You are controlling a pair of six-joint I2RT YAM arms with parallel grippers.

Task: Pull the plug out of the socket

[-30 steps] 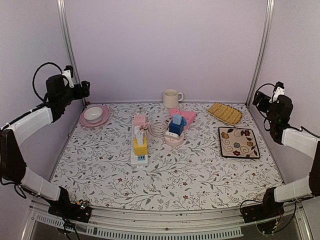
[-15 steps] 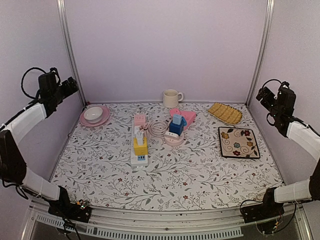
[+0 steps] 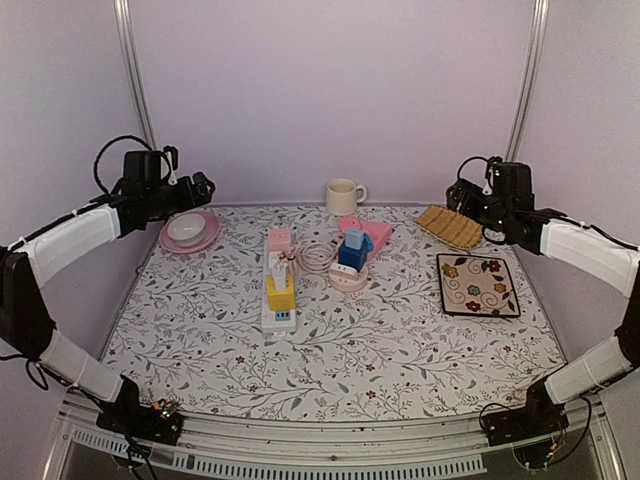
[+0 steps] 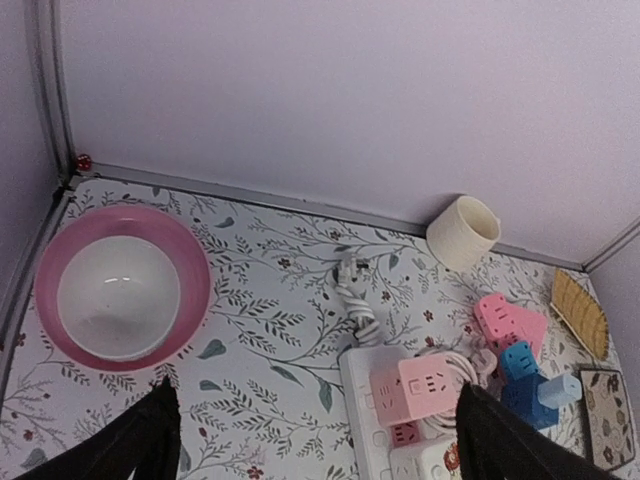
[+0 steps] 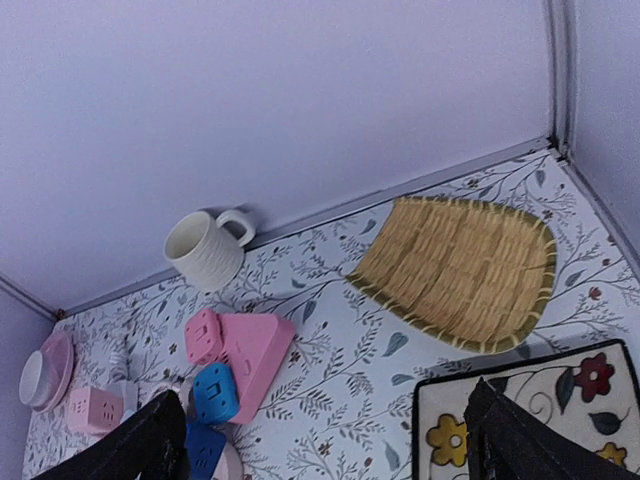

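Observation:
The white power strip [image 3: 277,305] lies left of the table's middle, with a pink cube plug [image 3: 279,240], a white plug [image 3: 280,268] and a yellow plug [image 3: 281,294] seated in it. The strip [image 4: 368,395] and the pink plug [image 4: 432,384] also show in the left wrist view. My left gripper [image 3: 200,187] is open and empty, high above the pink plate, far left of the strip. My right gripper [image 3: 456,193] is open and empty, high above the woven tray. Both sets of wrist fingers [image 4: 150,440] [image 5: 515,440] stand wide apart.
A pink plate with a white bowl [image 3: 188,231] sits back left. A cream mug [image 3: 343,196] stands at the back wall. A blue adapter [image 3: 352,250] and a pink triangular socket [image 3: 372,235] lie beside the strip. A woven tray [image 3: 450,226] and a floral square plate [image 3: 477,284] are at the right.
Both arms have swung inward from the side walls toward the back of the table. Both grippers stay open and empty. The strip and plugs have not moved.

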